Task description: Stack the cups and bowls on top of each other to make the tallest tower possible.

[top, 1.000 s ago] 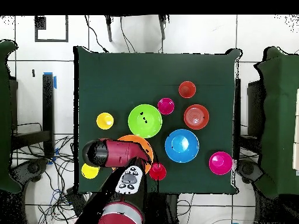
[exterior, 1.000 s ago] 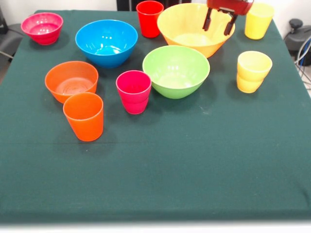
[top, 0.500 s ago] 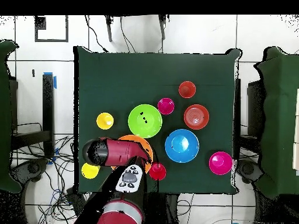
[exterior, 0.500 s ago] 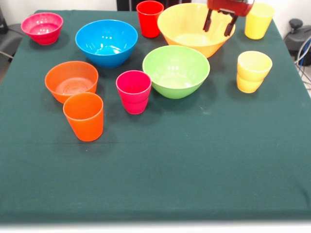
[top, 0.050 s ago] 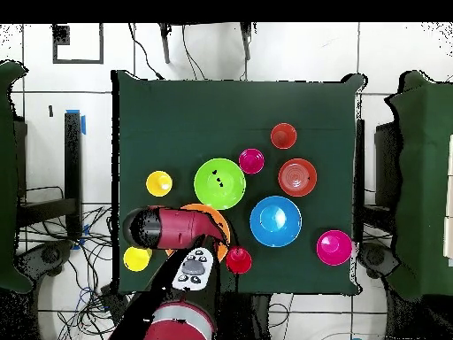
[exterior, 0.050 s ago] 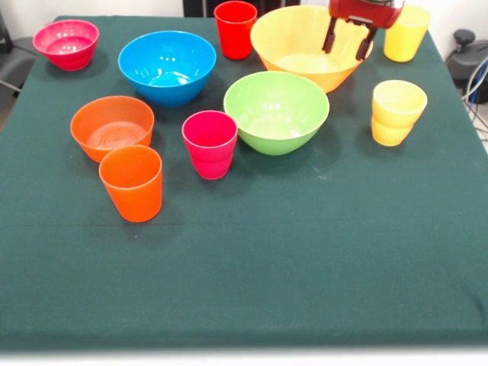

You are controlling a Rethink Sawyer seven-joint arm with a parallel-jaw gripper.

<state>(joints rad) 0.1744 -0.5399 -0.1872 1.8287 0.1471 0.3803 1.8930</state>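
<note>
Above the big yellow bowl point(exterior, 0.050 s ago: 305, 46), at the table's far edge, the gripper point(exterior, 0.050 s ago: 348, 42) hangs with its two dark fingers point(exterior, 0.050 s ago: 330, 35) spread apart and pointing down over the bowl's right-hand rim. They hold nothing; whether a fingertip touches the rim cannot be told. From overhead, the red arm point(top, 0.050 s ago: 172, 228) covers most of that bowl.

On the green table point(exterior, 0.050 s ago: 305, 252) nothing is stacked. A green bowl point(exterior, 0.050 s ago: 276, 110) sits just in front of the yellow one, with a blue bowl point(exterior, 0.050 s ago: 167, 66) to its left and a magenta-pink bowl point(exterior, 0.050 s ago: 65, 43) in the far left corner. An orange bowl point(exterior, 0.050 s ago: 112, 126) has an orange cup point(exterior, 0.050 s ago: 131, 182) just in front of it. A magenta-pink cup point(exterior, 0.050 s ago: 210, 143) stands beside the green bowl, a red cup point(exterior, 0.050 s ago: 235, 28) just left of the yellow bowl, and two yellow cups point(exterior, 0.050 s ago: 396, 111) on the right side.

No writing or label can be read on anything.
</note>
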